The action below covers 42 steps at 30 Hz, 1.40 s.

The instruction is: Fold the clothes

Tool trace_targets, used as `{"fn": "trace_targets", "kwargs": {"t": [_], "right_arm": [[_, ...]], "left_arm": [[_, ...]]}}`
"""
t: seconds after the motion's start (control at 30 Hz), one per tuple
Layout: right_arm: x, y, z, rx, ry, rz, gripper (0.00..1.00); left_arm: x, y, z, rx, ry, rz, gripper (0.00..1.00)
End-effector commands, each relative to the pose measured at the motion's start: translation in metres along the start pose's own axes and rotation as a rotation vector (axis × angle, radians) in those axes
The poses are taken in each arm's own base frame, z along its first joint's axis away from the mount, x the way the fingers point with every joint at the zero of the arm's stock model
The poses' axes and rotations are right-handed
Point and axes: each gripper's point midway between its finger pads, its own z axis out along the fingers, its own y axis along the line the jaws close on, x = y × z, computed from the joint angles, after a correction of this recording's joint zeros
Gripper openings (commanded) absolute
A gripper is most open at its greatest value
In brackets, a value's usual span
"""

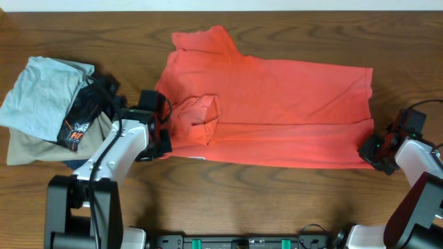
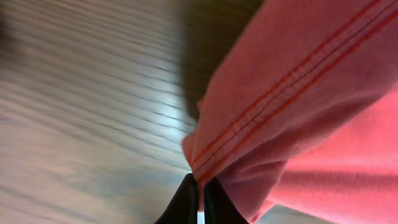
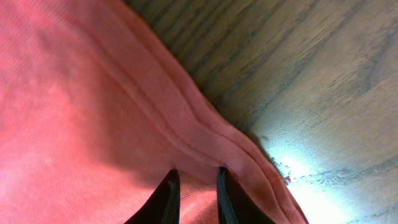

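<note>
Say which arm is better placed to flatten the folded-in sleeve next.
Left, probably. The left gripper pinches the shirt right beside the sleeve; the right gripper holds the shirt's opposite end. The left would likely need to release its hold first.

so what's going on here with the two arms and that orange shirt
Two robot arms are folding a red-orange T-shirt lying spread on the wooden table. The left gripper pinches its shoulder end at the near left corner, the right gripper the near right corner. A pile of other garments sits to the left.
</note>
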Motion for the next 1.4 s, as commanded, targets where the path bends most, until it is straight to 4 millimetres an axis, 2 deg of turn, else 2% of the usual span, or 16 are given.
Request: {"fn": "trace_targets", "kwargs": {"t": [0.0,0.2,0.4,0.5,0.67,0.77,0.9,0.97,1.2,1.23,1.27,1.3,1.37], "right_arm": [[0.018,-0.011,0.012,0.045,0.055,0.005,0.19],[0.019,-0.013,0.012,0.055,0.058,0.006,0.18],[0.019,-0.014,0.012,0.062,0.056,0.006,0.18],[0.02,-0.015,0.012,0.065,0.059,0.006,0.19],[0.02,-0.019,0.012,0.087,0.06,0.008,0.23],[0.022,-0.023,0.011,0.109,0.068,0.007,0.25],[0.021,-0.04,0.002,0.22,0.074,0.045,0.34],[0.017,-0.043,-0.004,0.245,0.074,0.053,0.37],[-0.017,-0.016,-0.043,0.144,0.054,0.031,0.47],[-0.019,-0.015,-0.05,0.138,0.054,0.03,0.48],[-0.019,-0.015,-0.054,0.14,0.057,0.03,0.49],[-0.017,-0.015,-0.057,0.142,0.062,0.03,0.52],[-0.01,-0.018,-0.059,0.153,0.086,0.03,0.54]], "left_arm": [[-0.024,0.028,-0.018,-0.12,-0.11,-0.036,0.06],[-0.032,0.049,-0.023,-0.237,-0.157,-0.044,0.06],[-0.045,0.053,-0.027,-0.268,-0.218,-0.06,0.07],[-0.038,0.054,-0.026,-0.269,-0.188,-0.052,0.12],[-0.003,0.042,-0.019,-0.182,-0.029,-0.025,0.12],[0.005,0.039,-0.019,-0.16,0.01,-0.02,0.06],[0.005,0.036,-0.019,-0.141,0.009,-0.021,0.06],[0.002,0.031,-0.021,-0.112,-0.002,-0.025,0.06],[-0.012,0.0,-0.035,0.076,-0.081,0.033,0.07],[-0.014,-0.001,-0.037,0.082,-0.095,0.032,0.14],[-0.016,-0.001,-0.039,0.087,-0.108,0.03,0.33],[-0.018,-0.002,-0.039,0.09,-0.117,0.029,0.44],[-0.021,-0.003,-0.039,0.093,-0.126,0.028,0.54]]}}
